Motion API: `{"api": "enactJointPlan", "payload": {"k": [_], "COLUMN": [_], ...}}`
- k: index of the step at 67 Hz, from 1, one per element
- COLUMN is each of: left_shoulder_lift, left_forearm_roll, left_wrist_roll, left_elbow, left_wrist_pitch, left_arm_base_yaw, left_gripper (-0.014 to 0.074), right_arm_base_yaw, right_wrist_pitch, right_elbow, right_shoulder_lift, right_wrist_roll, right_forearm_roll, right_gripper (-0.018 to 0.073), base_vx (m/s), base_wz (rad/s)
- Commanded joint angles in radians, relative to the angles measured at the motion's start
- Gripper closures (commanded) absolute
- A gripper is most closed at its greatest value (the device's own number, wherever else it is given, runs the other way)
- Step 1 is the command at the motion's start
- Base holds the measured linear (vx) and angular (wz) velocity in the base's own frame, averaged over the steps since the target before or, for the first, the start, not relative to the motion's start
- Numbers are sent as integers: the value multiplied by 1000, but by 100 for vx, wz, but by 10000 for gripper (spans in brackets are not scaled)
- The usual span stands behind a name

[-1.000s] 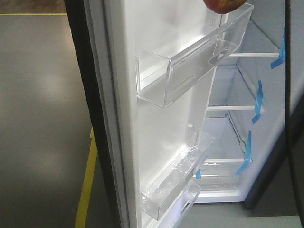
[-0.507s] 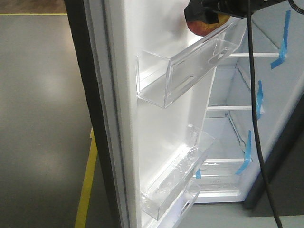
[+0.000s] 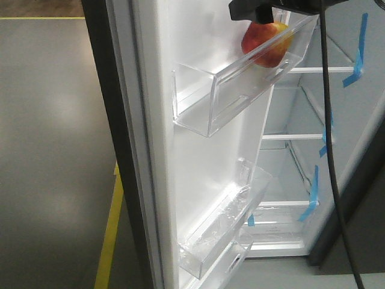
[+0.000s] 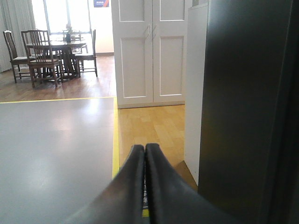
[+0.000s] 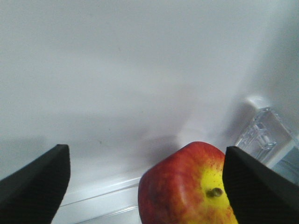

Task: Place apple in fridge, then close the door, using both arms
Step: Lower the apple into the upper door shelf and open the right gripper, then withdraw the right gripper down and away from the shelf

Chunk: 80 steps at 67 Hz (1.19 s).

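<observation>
Risks:
- The fridge (image 3: 283,114) stands open and the door (image 3: 192,162) is swung wide across mid-frame. If the door is shut hard, the load in it probably gets jolted.
- A black cable (image 3: 328,150) hangs down the right of the frame across the fridge opening. It is likely to be pinched between door and cabinet if the right arm does not draw clear first.
- The upper door bin (image 3: 228,96) is long and smooth-floored, so a round fruit can roll along it when the door moves.
- The right claw (image 5: 145,161) is spread wide with nothing gripped. The apple (image 3: 266,43) lies below and between its fingers, at the far upper-right end of that bin and behind the clear front wall. A crooked withdrawal could clip the fruit with the right-hand finger and tip it over the rim.
- The left claw (image 4: 145,151) is pressed shut on nothing, so a push with these narrow tips may slip on the door face.

Hidden or unclear:
- The fridge top and bottom are cut off.
- The left arm is absent from the front view. Its wrist view shows a dark panel (image 4: 247,93) at right, probably the door's outer face, and I cannot tell whether they touch.
- The right claw is cropped by the top edge in the front view.
- Glare hides the bin floor under the apple.
- I cannot tell whether the apple touches the right-hand finger.
</observation>
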<state>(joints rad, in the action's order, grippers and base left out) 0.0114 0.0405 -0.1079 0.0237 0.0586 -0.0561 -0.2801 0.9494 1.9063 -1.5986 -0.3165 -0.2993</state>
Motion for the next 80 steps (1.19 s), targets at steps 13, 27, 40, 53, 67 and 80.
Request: {"api": "enactJointPlan", "payload": {"k": [13,27,40,53,67,80], "left_shoulder_lift": [15,15,15,15,15,15], "left_forearm_roll": [-4,-4,-4,-4,-4,-4], "left_wrist_roll": [0,0,0,0,0,0], "left_elbow": [-16,-16,-16,-16,-16,-16], "left_wrist_pitch": [-69,-69,-69,-69,-69,-69], "left_arm_base_yaw": [3,3,3,3,3,3], "left_gripper": [603,603,603,603,603,603], "right_arm_base_yaw": [0,0,0,0,0,0], "right_wrist_pitch": [2,-13,-149,-192,-177,-109], "right_elbow": [32,-115,-420,-655,-856,-997], "right_shoulder_lift": [138,257,427,604,806,997], "right_wrist_roll": [7,27,26,26,30,44], "right_forearm_roll": [-16,-18,-19,-19,-26,-29], "right_gripper": [-9,19,19,19,19,19], "base_vx": [0,0,0,0,0,0], "base_wz": [0,0,0,0,0,0]}}
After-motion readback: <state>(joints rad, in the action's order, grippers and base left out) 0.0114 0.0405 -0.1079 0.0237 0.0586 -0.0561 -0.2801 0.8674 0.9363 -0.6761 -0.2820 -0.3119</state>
